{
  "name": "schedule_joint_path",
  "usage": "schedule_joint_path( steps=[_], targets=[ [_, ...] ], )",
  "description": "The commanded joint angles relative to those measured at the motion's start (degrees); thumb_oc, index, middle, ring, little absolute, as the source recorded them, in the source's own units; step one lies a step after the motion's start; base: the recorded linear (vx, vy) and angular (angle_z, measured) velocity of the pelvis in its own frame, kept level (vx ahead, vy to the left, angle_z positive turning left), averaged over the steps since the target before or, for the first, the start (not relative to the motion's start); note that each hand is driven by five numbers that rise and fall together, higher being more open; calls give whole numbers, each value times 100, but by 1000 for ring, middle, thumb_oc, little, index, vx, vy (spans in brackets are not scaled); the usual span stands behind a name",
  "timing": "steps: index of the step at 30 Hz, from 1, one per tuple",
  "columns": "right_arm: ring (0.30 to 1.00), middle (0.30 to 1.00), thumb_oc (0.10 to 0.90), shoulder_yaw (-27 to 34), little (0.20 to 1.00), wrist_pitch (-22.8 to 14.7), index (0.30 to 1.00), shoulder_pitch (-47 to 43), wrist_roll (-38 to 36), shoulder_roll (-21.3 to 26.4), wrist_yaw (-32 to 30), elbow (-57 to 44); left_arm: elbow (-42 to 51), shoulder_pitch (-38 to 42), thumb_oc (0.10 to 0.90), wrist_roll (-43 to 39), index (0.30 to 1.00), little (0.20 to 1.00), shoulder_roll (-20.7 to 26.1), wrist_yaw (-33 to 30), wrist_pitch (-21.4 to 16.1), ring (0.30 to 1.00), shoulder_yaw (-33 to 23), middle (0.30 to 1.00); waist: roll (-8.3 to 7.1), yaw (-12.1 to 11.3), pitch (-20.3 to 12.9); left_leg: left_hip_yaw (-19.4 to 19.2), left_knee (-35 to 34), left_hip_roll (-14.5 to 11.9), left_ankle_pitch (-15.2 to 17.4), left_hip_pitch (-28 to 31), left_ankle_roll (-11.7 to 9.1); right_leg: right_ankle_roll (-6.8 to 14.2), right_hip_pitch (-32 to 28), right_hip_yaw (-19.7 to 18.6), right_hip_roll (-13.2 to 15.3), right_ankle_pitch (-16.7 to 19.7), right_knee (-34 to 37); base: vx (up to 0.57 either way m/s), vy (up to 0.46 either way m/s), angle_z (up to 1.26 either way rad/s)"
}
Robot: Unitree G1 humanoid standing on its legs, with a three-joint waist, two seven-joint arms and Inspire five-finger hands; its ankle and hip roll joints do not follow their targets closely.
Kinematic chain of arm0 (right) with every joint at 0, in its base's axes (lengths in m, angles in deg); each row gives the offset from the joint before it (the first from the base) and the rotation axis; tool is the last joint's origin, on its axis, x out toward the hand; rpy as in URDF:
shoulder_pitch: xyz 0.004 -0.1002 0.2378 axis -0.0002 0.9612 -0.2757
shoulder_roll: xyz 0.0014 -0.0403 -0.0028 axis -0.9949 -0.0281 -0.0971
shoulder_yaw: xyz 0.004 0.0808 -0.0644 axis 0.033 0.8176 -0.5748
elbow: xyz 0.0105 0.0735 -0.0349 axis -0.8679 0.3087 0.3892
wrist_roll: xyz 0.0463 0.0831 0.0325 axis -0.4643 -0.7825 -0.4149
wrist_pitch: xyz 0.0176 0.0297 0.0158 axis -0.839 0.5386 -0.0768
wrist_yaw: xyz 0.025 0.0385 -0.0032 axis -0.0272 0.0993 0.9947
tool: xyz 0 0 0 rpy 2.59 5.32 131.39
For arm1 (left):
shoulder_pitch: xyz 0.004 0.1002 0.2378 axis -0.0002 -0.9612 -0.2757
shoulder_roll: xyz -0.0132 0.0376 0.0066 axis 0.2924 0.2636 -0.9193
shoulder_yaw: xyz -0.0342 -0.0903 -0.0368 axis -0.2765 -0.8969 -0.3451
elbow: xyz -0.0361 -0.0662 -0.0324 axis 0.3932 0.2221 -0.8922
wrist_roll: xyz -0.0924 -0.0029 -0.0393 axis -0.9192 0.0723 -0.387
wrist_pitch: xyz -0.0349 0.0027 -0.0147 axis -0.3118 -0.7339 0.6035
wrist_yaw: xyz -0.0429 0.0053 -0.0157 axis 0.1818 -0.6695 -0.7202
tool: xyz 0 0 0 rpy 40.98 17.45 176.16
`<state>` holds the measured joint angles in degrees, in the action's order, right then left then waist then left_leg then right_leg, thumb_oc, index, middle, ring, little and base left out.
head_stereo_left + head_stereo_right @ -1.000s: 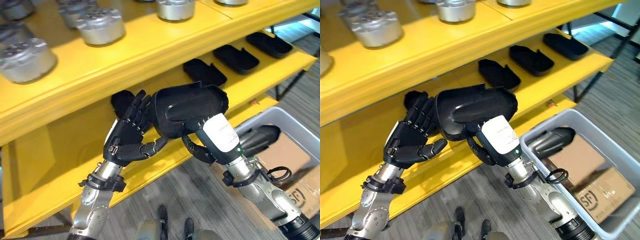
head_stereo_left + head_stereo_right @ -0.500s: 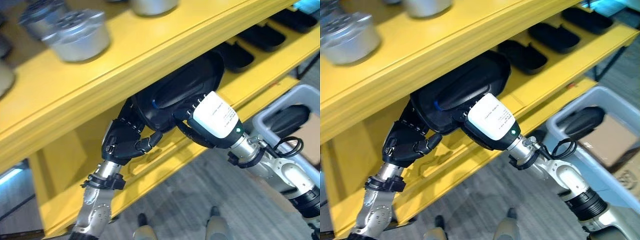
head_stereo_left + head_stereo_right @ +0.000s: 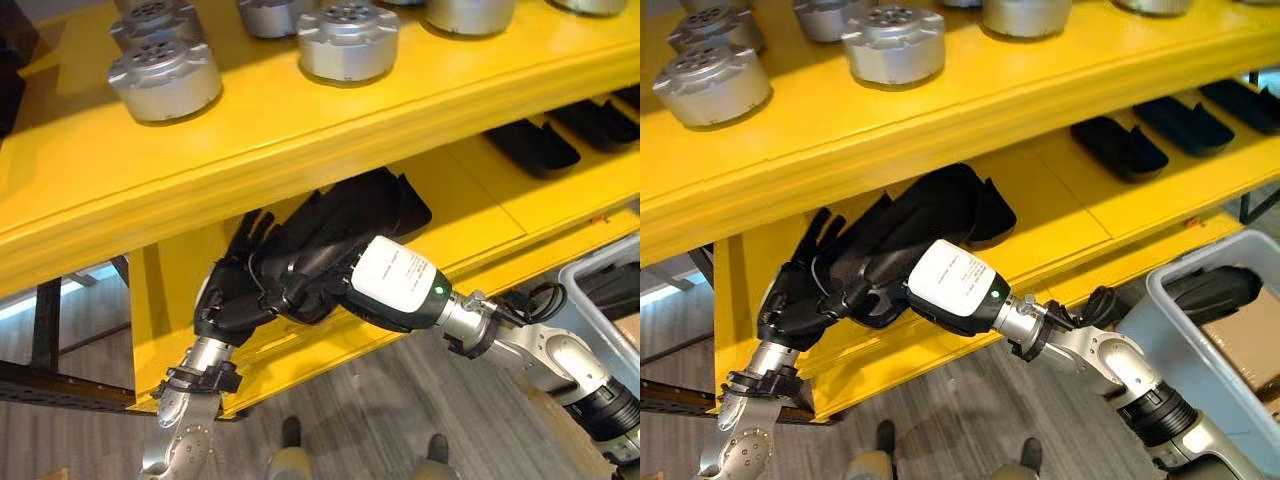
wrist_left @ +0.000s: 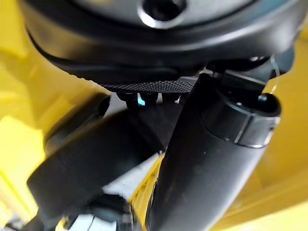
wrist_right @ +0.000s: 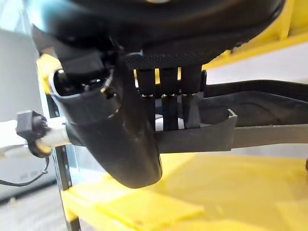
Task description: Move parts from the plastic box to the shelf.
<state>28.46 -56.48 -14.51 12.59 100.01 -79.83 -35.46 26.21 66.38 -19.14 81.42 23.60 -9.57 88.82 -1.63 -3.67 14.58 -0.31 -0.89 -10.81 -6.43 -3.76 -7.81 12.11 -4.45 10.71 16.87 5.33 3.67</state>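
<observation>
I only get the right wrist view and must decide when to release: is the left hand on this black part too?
Observer: Yes. The left hand lies against the black part, fingers straight.
Operator: Where on the shelf is it?
Observer: Over the lower shelf, to the left of a row of other black parts.
Operator: Anything left in the box?
Observer: One more dark part lies in the plastic box.
</observation>
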Motion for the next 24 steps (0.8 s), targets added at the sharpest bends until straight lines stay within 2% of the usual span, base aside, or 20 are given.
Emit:
schedule_joint_path(
  steps=[1,4,5,7,9,12,13,14,17,21,24],
  targets=[
    [300,300,400,206,300,12,300,-666,42,-244,-671,-523,517,466,900,-79,1000,1000,218,447,-215,1000,-47,1000,95,-65,-514,-182,-70,171,566,259,300,-171,445,-336,-186,-282,-387,-31,-11,44],
    [300,300,400,185,300,-51,300,-743,87,-224,-492,-539,520,542,900,-133,1000,1000,237,399,-228,1000,-10,1000,40,-124,-456,-155,-3,174,590,137,301,-196,534,-355,-243,-317,-419,-39,-38,33],
    [300,300,400,89,300,-220,300,-971,47,-160,-78,-543,603,621,900,-156,1000,1000,263,279,-122,1000,-11,1000,-53,-211,-363,-122,36,129,585,28,277,-236,592,-364,-327,-375,-442,-32,-81,10],
    [300,300,400,48,300,-278,300,-1040,51,-117,22,-567,615,620,900,-163,1000,1000,285,276,-84,1000,-17,1000,-85,-235,-337,-112,39,96,570,3,264,-252,601,-360,-361,-395,-459,-17,-109,5],
    [300,300,400,-137,300,-402,300,-1300,-24,73,294,-616,646,588,900,-215,1000,1000,401,341,-21,1000,-17,1000,-203,-324,-236,-56,76,-18,516,-84,210,-298,586,-336,-450,-444,-497,4,-199,4],
    [300,300,400,-332,300,-533,300,-1605,9,239,380,-593,676,558,900,-237,1000,1000,518,480,12,1000,-22,1000,-297,-423,-138,14,121,-96,482,-187,179,-341,591,-308,-518,-499,-540,-33,-190,6],
    [300,300,400,-672,300,-498,300,-2204,101,582,152,-443,690,585,900,-227,1000,1000,695,666,23,1000,23,1000,-426,-573,10,111,119,-208,375,-357,119,-387,615,-241,-620,-556,-573,-100,-270,14],
    [300,300,400,-848,300,-428,300,-2513,134,676,30,-331,695,637,900,-236,1000,1000,762,688,-7,1000,74,1000,-470,-623,86,146,117,-256,328,-436,95,-407,649,-216,-666,-578,-595,-127,-299,17],
    [300,300,400,-1194,300,-217,300,-3257,17,879,-172,-263,732,774,900,-260,1000,1000,886,733,-78,1000,182,1000,-562,-733,308,259,90,-375,192,-669,44,-486,779,-167,-804,-662,-695,-96,-158,13],
    [300,300,400,-1343,300,-179,300,-3618,-105,977,-51,-227,747,888,900,-234,1000,1000,941,653,-115,1000,247,1000,-595,-796,470,386,136,-443,115,-849,21,-564,890,-134,-898,-783,-880,-39,-103,7],
    [300,300,400,-1577,300,-142,300,-4039,-46,1117,-65,-34,768,935,900,-287,1000,1000,1040,639,-89,1000,275,1000,-677,-942,662,593,192,-537,34,-1098,-13,-668,1062,-59,-1027,-948,-1157,-20,-184,11]
  ],
)
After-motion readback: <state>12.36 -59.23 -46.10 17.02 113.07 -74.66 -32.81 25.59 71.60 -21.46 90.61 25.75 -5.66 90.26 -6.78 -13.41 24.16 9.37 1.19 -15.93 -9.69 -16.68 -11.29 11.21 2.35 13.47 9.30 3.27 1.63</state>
